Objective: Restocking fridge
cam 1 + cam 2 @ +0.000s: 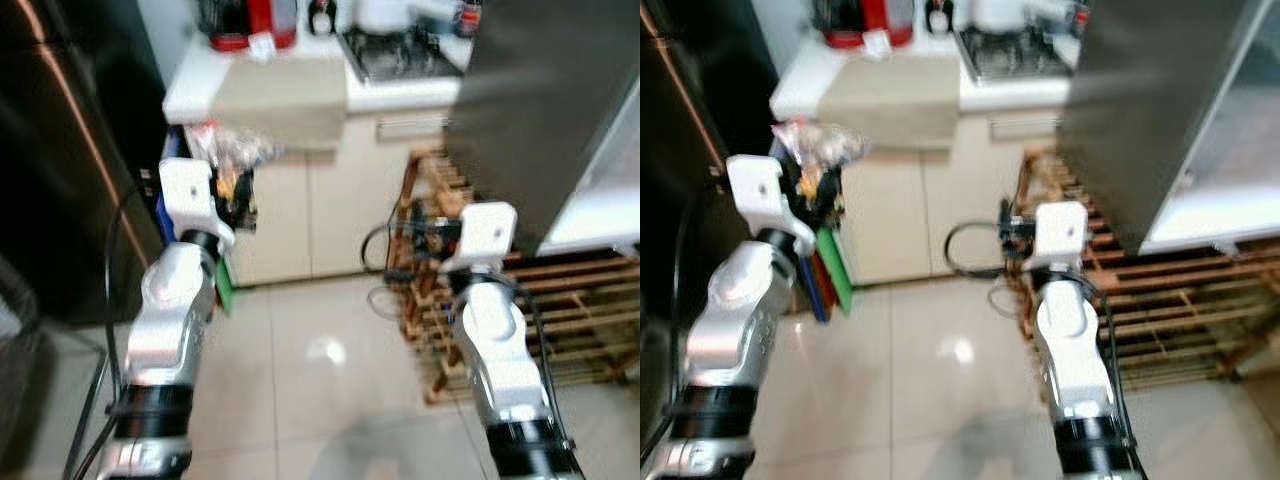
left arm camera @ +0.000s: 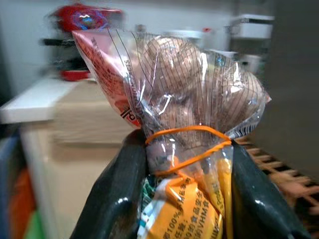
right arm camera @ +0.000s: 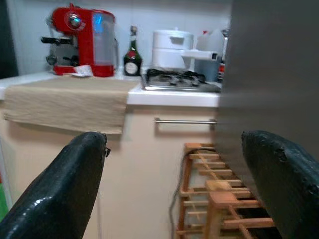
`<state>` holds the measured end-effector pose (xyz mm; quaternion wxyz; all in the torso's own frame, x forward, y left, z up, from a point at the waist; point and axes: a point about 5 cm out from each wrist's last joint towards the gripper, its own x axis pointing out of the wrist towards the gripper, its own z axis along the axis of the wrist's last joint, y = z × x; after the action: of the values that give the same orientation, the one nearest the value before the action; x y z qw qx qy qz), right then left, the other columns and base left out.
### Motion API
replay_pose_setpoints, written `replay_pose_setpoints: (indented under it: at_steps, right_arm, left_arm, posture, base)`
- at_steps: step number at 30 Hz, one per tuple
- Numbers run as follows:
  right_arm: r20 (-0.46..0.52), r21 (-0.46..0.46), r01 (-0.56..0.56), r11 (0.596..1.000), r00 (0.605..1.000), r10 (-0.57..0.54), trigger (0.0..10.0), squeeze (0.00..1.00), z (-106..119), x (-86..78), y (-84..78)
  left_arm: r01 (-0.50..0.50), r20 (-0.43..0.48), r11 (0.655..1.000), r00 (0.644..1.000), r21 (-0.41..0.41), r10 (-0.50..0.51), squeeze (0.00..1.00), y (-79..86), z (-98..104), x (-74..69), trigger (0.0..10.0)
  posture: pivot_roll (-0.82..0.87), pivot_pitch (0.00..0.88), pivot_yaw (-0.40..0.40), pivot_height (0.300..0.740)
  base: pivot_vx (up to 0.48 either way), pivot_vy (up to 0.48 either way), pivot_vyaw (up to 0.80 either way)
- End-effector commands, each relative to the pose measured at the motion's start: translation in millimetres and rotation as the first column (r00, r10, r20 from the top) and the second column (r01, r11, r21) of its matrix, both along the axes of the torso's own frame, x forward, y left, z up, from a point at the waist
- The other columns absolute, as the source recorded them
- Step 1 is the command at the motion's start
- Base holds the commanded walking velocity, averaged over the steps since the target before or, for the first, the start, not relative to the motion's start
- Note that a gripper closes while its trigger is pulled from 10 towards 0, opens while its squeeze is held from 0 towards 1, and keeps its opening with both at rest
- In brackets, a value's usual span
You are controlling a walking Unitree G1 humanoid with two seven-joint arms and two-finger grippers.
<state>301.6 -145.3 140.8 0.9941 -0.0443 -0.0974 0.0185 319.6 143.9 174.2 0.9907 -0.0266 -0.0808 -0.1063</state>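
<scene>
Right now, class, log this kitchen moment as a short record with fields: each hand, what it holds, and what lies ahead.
left hand: shut on a bag of groceries, tied with an orange band
right hand: open, holding nothing
ahead: counter with a red coffee machine, a bottle and a stove
right side: wooden rack on the floor

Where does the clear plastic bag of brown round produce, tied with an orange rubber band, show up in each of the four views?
Left eye view: clear plastic bag of brown produce held up at the left gripper.
Right eye view: upper left, before the counter.
Left wrist view: centre, clamped between the black fingers.
Right wrist view: not in it.
Shared landmark: red coffee machine on the counter.
</scene>
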Motion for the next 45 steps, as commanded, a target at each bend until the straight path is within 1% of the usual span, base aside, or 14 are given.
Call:
replay_pose_setpoints:
  at_steps: [1,3,4,8,12,15,18,19,23,25,32,39,42,45]
  right_arm:
    - [0.0,-0.003,0.018,1.0,1.0,-0.018,10.0,0.0,2.8,1.8,-6.8]
    - [-0.008,-0.001,0.019,1.0,1.0,-0.019,10.0,0.0,1.7,3.3,-7.7]
    - [-0.008,-0.001,0.019,1.0,1.0,-0.019,10.0,0.0,1.7,3.3,-7.7]
    - [-0.021,0.002,0.019,1.0,1.0,-0.019,10.0,0.0,-0.4,4.2,-8.9]
    - [-0.034,0.005,0.005,1.0,0.999,-0.005,10.0,0.0,-3.4,3.9,-4.8]
    - [-0.037,0.008,-0.001,1.0,0.999,0.002,10.0,0.0,-4.6,3.2,-2.1]
    - [-0.038,0.011,-0.004,1.0,0.999,0.004,10.0,0.0,-5.2,2.8,-0.9]
    - [-0.039,0.014,-0.007,1.0,0.999,0.007,10.0,0.0,-5.8,2.7,-0.4]
    - [-0.037,0.018,-0.007,1.0,0.999,0.007,10.0,0.0,-5.6,2.8,-0.6]
    - [-0.034,0.019,-0.006,1.0,0.999,0.007,10.0,0.0,-4.9,2.9,-0.8]
    - [-0.03,0.013,-0.003,1.0,1.0,0.003,10.0,0.0,-4.3,2.8,-2.7]
    - [-0.029,0.01,0.005,1.0,1.0,-0.004,10.0,0.0,-4.6,1.8,-4.8]
    - [-0.021,-0.008,0.019,1.0,1.0,-0.019,10.0,0.0,-6.3,-2.2,-6.8]
    - [-0.022,-0.006,0.03,1.0,0.999,-0.03,10.0,0.0,-7.8,-3.4,-7.7]
  left_arm:
    - [0.063,0.07,0.998,0.996,0.013,-0.064,0.0,-13.1,14.4,0.3,10.0]
    - [0.096,0.095,0.995,0.991,-0.001,-0.095,0.0,-16.0,18.0,-3.1,10.0]
    - [0.096,0.095,0.995,0.991,-0.001,-0.095,0.0,-16.0,18.0,-3.1,10.0]
    - [0.153,0.126,0.988,0.981,-0.012,-0.15,0.0,-20.4,22.0,-8.9,10.0]
    - [0.211,0.166,0.977,0.965,-0.041,-0.202,0.0,-24.0,27.2,-16.1,10.0]
    - [0.231,0.185,0.972,0.958,-0.035,-0.221,0.0,-26.7,29.9,-19.9,10.0]
    - [0.244,0.195,0.969,0.952,-0.027,-0.234,0.0,-27.9,31.7,-22.7,10.0]
    - [0.236,0.2,0.972,0.953,-0.011,-0.229,0.0,-27.4,32.4,-22.7,10.0]
    - [0.222,0.191,0.975,0.957,0.002,-0.219,0.0,-25.9,31.2,-21.1,10.0]
    - [0.231,0.19,0.973,0.955,0.003,-0.227,0.0,-26.3,31.1,-21.6,10.0]
    - [0.241,0.177,0.971,0.955,0.006,-0.238,0.0,-30.3,28.8,-21.2,10.0]
    - [0.243,0.172,0.97,0.955,0.006,-0.241,0.0,-30.0,28.5,-19.8,10.0]
    - [0.262,0.169,0.964,0.949,0.04,-0.265,0.0,-35.0,28.3,-22.0,10.0]
    - [0.266,0.174,0.963,0.947,0.042,-0.269,0.0,-36.1,29.1,-22.2,10.0]
  posture:
    - [-0.08,0.0,0.065,0.74]
    - [-0.08,0.0,0.066,0.74]
    - [-0.08,0.0,0.066,0.74]
    - [-0.07,0.0,0.061,0.74]
    - [-0.07,0.0,0.058,0.74]
    - [-0.07,0.0,0.058,0.74]
    - [-0.06,0.0,0.058,0.74]
    - [-0.06,0.0,0.059,0.74]
    - [-0.06,0.0,0.061,0.74]
    - [-0.06,0.0,0.061,0.74]
    - [-0.07,0.0,0.062,0.74]
    - [-0.08,0.0,0.069,0.74]
    - [-0.08,0.0,0.071,0.74]
    - [-0.07,0.0,0.071,0.74]
  base:
    - [0.285,-0.382,0.0]
    - [0.278,-0.388,0.0]
    - [0.27,-0.394,0.0]
    - [0.187,-0.409,0.0]
    - [0.188,-0.408,0.0]
    - [0.251,-0.405,0.0]
    - [0.271,-0.392,0.0]
    - [0.0,0.0,0.0]
    - [0.0,0.0,0.0]
    - [0.0,0.0,0.0]
    - [0.0,-0.477,0.0]
    - [0.0,-0.461,0.0]
    - [0.0,-0.477,0.0]
    - [0.0,-0.48,0.0]
